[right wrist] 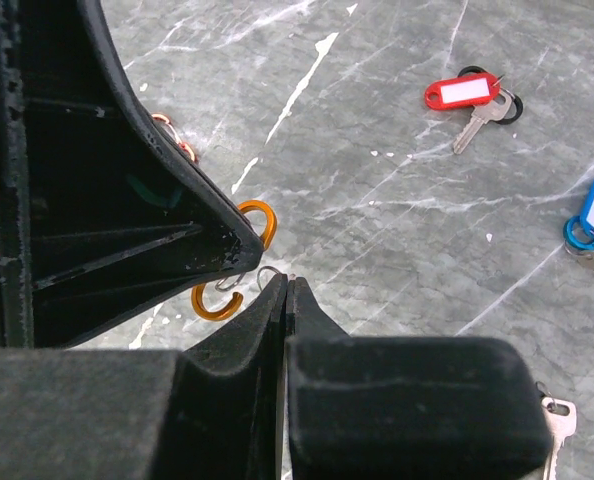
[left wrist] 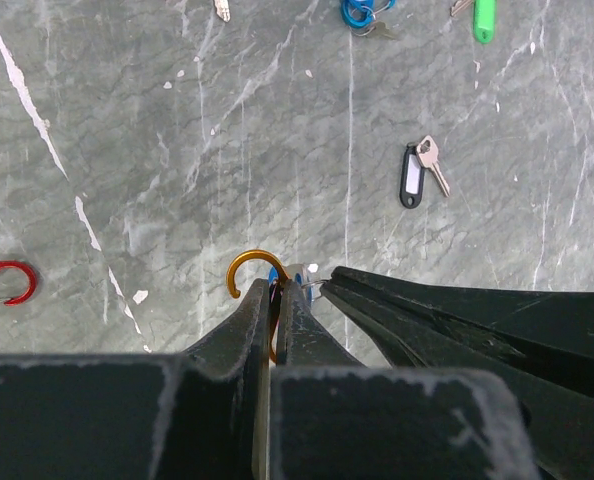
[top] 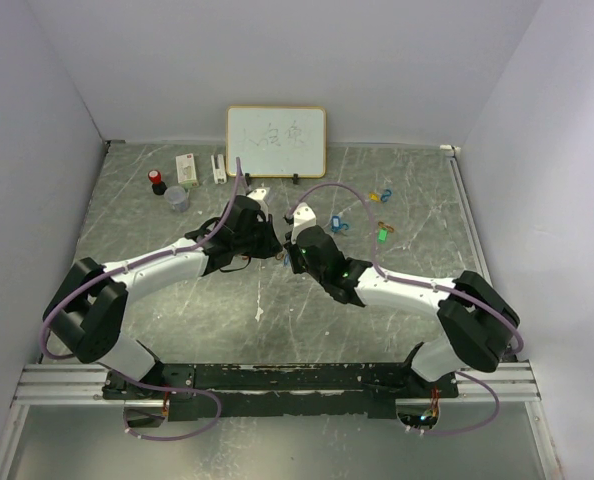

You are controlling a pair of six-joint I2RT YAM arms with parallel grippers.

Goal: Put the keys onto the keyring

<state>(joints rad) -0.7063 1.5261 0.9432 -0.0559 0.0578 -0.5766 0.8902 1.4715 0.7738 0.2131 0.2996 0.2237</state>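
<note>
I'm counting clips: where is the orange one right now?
Low centre in the left wrist view, the orange clip is pinched in the left pincer, with the right pincer close on its right.

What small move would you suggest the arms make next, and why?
Probably nudge the right gripper so its metal loop slides onto the open hooked end of the orange clip. The left gripper is shut on that clip, the right on the loop, and they lie close together.
</note>
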